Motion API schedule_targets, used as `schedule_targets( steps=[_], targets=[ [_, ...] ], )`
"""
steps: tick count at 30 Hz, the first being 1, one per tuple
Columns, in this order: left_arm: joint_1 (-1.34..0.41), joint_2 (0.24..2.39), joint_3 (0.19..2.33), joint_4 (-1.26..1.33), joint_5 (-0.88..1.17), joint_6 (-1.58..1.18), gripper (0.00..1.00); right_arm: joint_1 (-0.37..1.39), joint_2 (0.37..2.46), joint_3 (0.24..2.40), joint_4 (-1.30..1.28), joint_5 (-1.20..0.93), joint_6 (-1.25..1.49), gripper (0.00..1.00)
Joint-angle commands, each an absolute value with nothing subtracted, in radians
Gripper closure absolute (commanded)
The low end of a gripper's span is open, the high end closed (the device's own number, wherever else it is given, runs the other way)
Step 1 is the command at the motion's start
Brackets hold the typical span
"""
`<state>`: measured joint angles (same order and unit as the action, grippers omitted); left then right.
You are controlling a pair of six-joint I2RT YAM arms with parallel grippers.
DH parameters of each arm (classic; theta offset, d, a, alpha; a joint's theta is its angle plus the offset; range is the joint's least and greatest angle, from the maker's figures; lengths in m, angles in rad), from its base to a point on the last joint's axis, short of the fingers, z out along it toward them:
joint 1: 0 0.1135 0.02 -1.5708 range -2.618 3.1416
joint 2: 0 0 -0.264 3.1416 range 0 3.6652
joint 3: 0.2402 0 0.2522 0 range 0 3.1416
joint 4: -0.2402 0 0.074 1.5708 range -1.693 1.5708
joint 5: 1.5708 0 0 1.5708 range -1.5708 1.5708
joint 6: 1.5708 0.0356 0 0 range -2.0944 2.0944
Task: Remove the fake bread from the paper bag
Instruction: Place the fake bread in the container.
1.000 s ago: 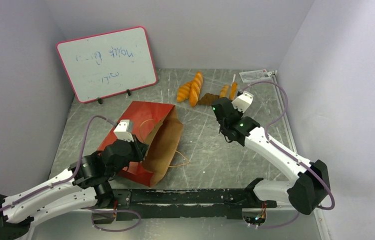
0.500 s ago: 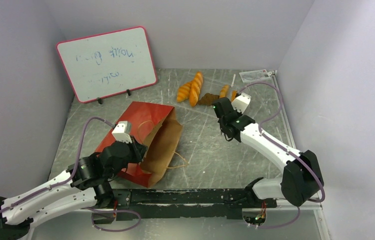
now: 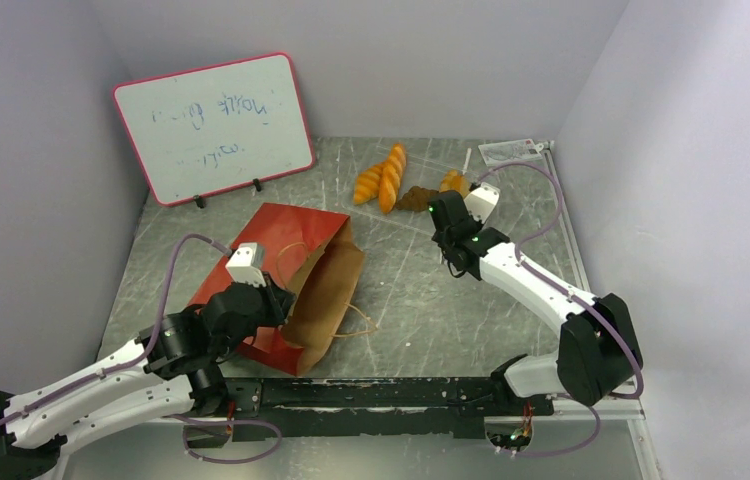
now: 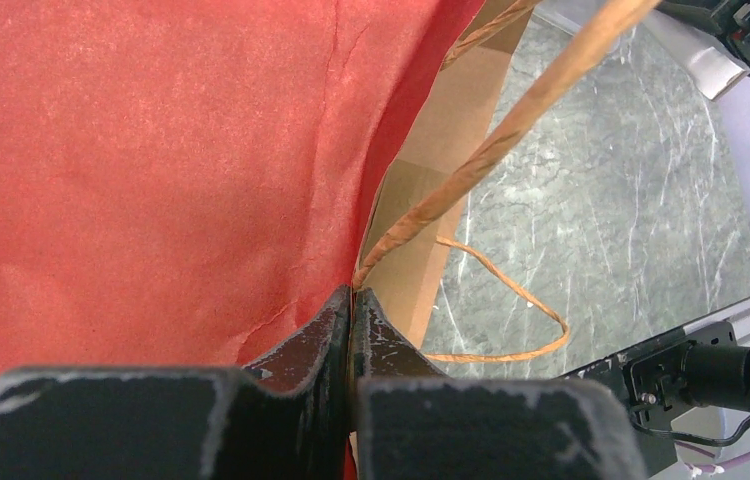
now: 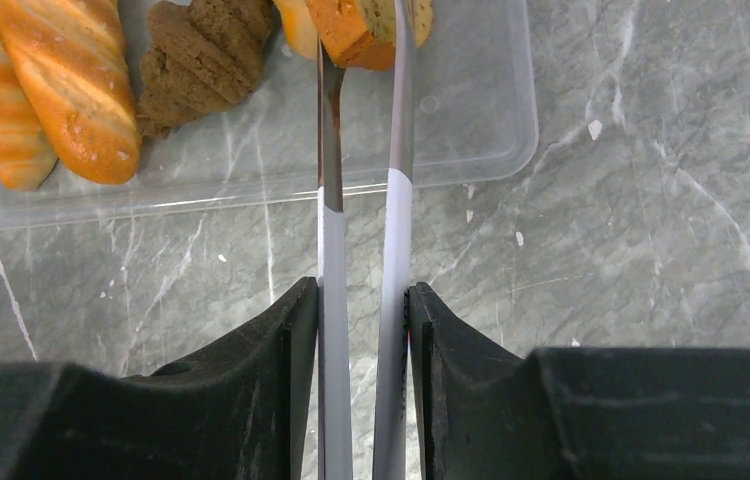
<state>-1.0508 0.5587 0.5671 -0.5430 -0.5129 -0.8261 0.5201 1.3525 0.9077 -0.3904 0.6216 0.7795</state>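
The red paper bag (image 3: 286, 250) lies on its side, its brown kraft mouth toward the right. My left gripper (image 3: 273, 300) is shut on the bag's rim (image 4: 353, 300) where a looped handle (image 4: 511, 130) starts. My right gripper (image 5: 358, 295), part open, holds long metal tweezers (image 5: 394, 230), whose tips pinch a small orange bread piece (image 5: 356, 25) over a clear tray (image 5: 471, 120). In the tray lie two golden loaves (image 5: 71, 70) and a dark brown piece (image 5: 201, 55). The top view shows the loaves (image 3: 389, 178) at the back, with the right gripper (image 3: 454, 203) beside them.
A pink-framed whiteboard (image 3: 213, 127) leans on the back left wall. A small flat packet (image 3: 511, 152) lies at the back right corner. A black rail (image 3: 371, 395) runs along the near edge. Walls close in on both sides.
My right arm has shifted a little back and left, carrying the tweezers and the orange piece over the tray. My left gripper has stayed shut on the bag.
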Motion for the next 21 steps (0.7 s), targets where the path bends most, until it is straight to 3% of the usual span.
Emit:
schedule_targets(
  steps=[1, 21],
  targets=[
    [-1.052, 0.554, 0.557, -0.52, -0.517, -0.832, 0.93, 0.517, 1.319, 0.916, -0.374, 0.624, 0.781, 0.62],
    [-1.052, 0.596, 0.565, -0.483, -0.514, -0.824, 0.93, 0.522, 1.24, 0.951, -0.433, 0.602, 0.774, 0.61]
  ],
)
